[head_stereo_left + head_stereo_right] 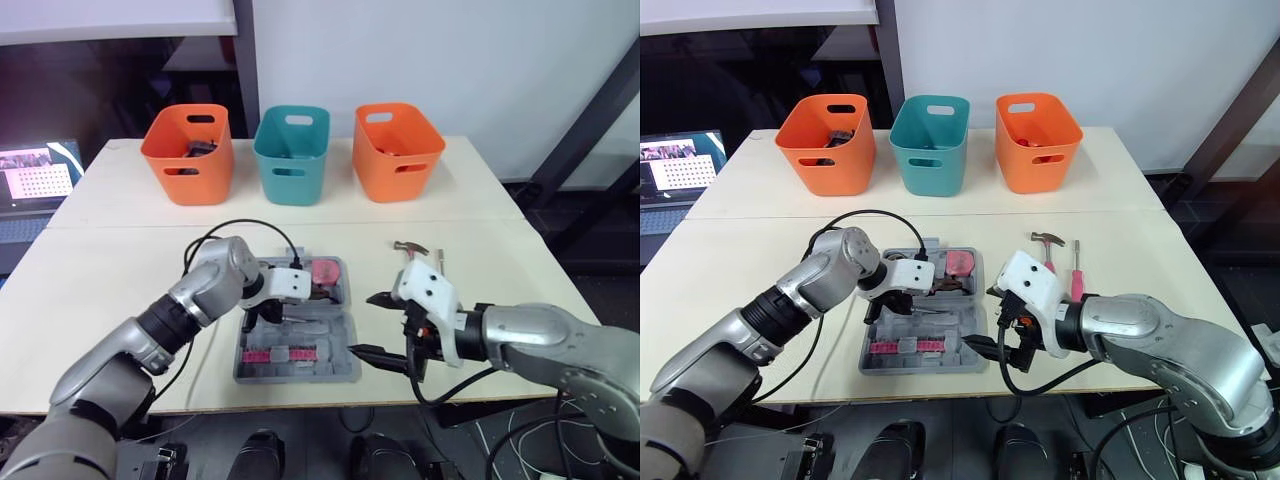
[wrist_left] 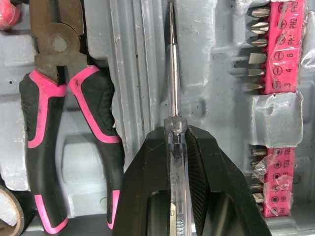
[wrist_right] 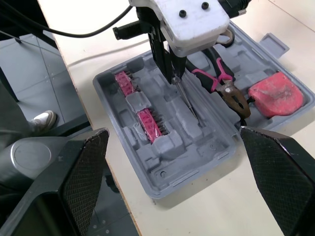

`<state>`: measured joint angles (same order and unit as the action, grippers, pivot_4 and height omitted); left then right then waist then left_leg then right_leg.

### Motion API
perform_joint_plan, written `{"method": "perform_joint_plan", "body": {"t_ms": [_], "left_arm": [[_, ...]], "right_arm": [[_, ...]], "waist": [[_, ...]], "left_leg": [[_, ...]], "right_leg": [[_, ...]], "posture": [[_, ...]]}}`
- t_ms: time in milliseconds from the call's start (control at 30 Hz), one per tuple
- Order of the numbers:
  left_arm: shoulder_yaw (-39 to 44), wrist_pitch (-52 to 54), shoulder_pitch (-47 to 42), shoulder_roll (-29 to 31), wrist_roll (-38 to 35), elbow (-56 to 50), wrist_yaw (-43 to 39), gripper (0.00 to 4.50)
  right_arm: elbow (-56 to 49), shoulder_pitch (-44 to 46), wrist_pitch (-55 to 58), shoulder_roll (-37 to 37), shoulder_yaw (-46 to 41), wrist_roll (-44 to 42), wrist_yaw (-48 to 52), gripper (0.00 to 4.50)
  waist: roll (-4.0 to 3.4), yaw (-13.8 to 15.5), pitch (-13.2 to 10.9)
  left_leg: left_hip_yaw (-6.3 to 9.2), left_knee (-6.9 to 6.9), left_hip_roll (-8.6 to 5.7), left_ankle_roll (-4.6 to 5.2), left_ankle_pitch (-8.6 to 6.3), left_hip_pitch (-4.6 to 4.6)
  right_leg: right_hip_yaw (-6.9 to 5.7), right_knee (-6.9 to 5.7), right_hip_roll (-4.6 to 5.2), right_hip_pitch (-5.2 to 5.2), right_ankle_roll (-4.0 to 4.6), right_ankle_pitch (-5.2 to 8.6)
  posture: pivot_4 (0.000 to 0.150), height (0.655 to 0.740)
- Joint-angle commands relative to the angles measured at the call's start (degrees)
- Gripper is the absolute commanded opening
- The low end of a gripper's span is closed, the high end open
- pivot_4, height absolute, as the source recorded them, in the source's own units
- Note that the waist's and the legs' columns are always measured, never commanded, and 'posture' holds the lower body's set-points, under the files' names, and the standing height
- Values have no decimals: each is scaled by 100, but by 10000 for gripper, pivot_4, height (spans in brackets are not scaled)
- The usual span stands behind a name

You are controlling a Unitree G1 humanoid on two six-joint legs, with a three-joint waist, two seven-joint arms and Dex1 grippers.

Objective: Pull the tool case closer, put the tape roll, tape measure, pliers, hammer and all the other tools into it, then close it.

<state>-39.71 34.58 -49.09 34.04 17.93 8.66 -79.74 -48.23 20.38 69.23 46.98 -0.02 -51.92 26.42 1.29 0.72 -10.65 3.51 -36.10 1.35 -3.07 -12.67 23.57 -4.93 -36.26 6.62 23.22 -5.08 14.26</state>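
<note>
While the left end effector (image 2: 175, 132) clamps a screwdriver (image 2: 172, 73) over the case (image 3: 167, 179), the right end effector (image 1: 364, 324) gapes wide beside it.

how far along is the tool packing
Done: the tool case is pulled close and open, with pliers and tape measure inside. In hand: the left gripper holds a clear-handled screwdriver over the case. Left: hammer and pink screwdriver on the table, then closing the case.
</note>
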Motion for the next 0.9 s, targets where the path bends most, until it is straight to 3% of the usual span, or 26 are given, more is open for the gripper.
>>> {"method": "perform_joint_plan", "body": {"t_ms": [33,267,333,367,500,700,833,900], "left_arm": [[26,1,-6,-57,-11,-206,-24,153],[69,95,-8,-42,-45,-279,-105,153],[97,145,-38,-23,-60,-288,-127,10254],[113,155,-58,-1,-64,-298,-139,12157],[163,72,-119,175,-45,-531,-234,30363],[445,295,-216,460,-256,-993,-402,30363],[1104,159,-31,471,-729,-1052,-144,30363],[1654,-469,305,458,-1133,-1027,141,30363]], "right_arm": [[-90,117,-108,79,-84,-18,46,45000],[-69,121,-148,87,-48,-7,46,45000],[-49,135,-157,87,-34,4,52,45000],[-42,141,-161,89,-25,10,57,45000],[-34,139,-212,108,-13,13,120,45000],[-10,139,-288,101,0,11,220,45000],[23,188,-393,140,78,80,357,45000],[41,214,-468,208,138,125,479,45000]], "waist": [[0,3,0],[0,0,0],[0,-2,0],[0,-2,0],[-1,-2,0],[-1,-5,-1],[-2,-5,-1],[-3,-7,-2]], "left_leg": [[0,0,0,0,0,0],[0,3,0,2,-1,0],[0,3,0,2,-1,0],[0,3,0,2,-1,0],[0,2,0,2,-1,0],[0,3,0,2,-1,0],[0,2,1,2,-1,0],[0,2,1,2,-1,0]], "right_leg": [[0,0,0,0,1,-1],[0,0,0,1,3,-3],[0,0,0,0,3,-3],[0,1,0,0,3,-2],[0,0,-1,1,3,-2],[1,1,-2,1,3,-1],[1,1,-2,2,-2,2],[2,1,-1,1,-5,4]], "posture": [[1500,7400],[1500,7400],[1500,7400],[1500,7400],[1500,7400],[1500,7400],[1500,7400],[1500,7400]]}}
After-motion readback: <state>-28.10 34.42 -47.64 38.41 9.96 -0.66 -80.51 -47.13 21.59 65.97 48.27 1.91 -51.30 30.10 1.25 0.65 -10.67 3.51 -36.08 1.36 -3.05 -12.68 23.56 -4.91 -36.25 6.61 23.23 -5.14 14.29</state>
